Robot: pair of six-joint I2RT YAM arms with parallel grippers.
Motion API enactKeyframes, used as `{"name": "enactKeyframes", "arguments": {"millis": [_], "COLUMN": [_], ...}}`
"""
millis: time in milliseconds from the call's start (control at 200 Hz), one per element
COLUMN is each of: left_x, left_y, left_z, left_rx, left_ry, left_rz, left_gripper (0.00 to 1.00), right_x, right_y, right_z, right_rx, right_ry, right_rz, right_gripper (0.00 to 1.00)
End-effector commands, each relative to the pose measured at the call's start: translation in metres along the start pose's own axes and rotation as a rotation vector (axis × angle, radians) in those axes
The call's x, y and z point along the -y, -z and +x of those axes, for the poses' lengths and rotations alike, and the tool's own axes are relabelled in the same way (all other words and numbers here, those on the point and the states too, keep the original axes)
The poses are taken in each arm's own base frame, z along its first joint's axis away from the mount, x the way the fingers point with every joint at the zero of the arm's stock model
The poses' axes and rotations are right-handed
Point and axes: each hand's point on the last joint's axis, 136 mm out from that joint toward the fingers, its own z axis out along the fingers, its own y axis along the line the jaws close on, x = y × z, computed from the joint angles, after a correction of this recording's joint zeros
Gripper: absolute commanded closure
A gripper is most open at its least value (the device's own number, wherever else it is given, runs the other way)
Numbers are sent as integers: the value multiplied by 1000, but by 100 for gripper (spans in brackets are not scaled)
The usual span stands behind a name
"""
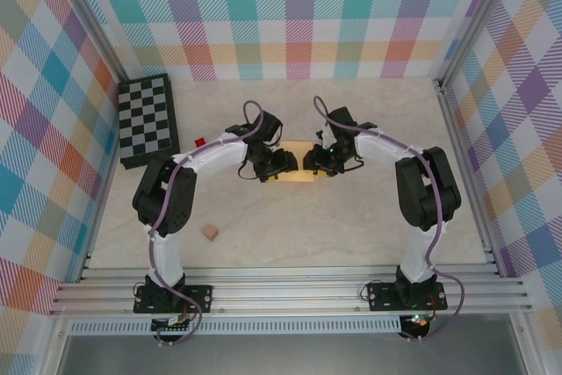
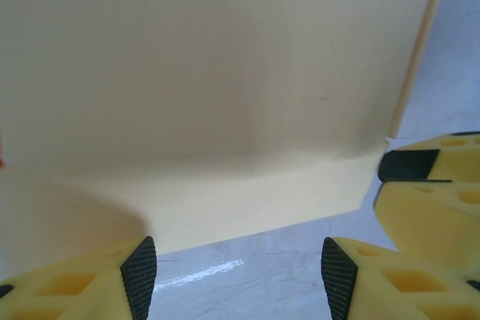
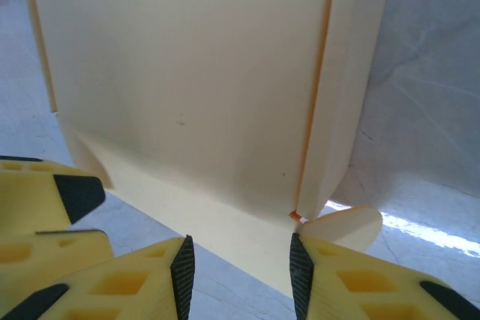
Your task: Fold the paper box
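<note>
The paper box (image 1: 297, 174) sits on the table (image 1: 351, 226) between both arms; my left gripper (image 2: 238, 279) is spread, nothing between its pads; my right gripper (image 3: 241, 275) is spread too, a flap edge at its gap; I judge the card light, thin, easily creased; I'd grip near a fold.

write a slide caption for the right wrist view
Right gripper, jaws apart, close in front of the paper box and its pale panel, marbled table alongside.

Bright even light, soft shadows, paper box (image 2: 225, 73) pale and blurred up close, glare streak on table (image 2: 247, 282)
</note>
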Motion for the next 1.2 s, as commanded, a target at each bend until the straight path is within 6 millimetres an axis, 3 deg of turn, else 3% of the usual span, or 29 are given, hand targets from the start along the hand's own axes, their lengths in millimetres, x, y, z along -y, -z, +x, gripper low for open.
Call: {"name": "enactKeyframes", "arguments": {"millis": [0,175,275,540,770,1035,1195], "left_x": [12,-13,-38,-51,-44,-32,-27], "left_y": [22,58,68,38,23,3,2], "left_z": [1,-20,-33,-36,-28,-17,-15], "left_rx": [14,92,128,114,115,76,74], "left_ry": [-34,-128,-104,-141,-134,-157,-171], "left_rz": [14,-93,-113,-21,24,21,3], "left_gripper": [38,33,30,29,29,29,29], "right_x": [-3,2,5,13,8,-1,-2], "right_y": [-1,15,20,9,-4,-4,-6], "right_z": [3,2,1,-1,4,1,0], "right_rx": [-17,14,27,57,49,45,32], "right_ry": [-3,36,38,8,-12,-14,-20], "right_rz": [-12,48,62,47,-34,-71,-78], "right_gripper": [59,57,57,45,44,45,45]}}
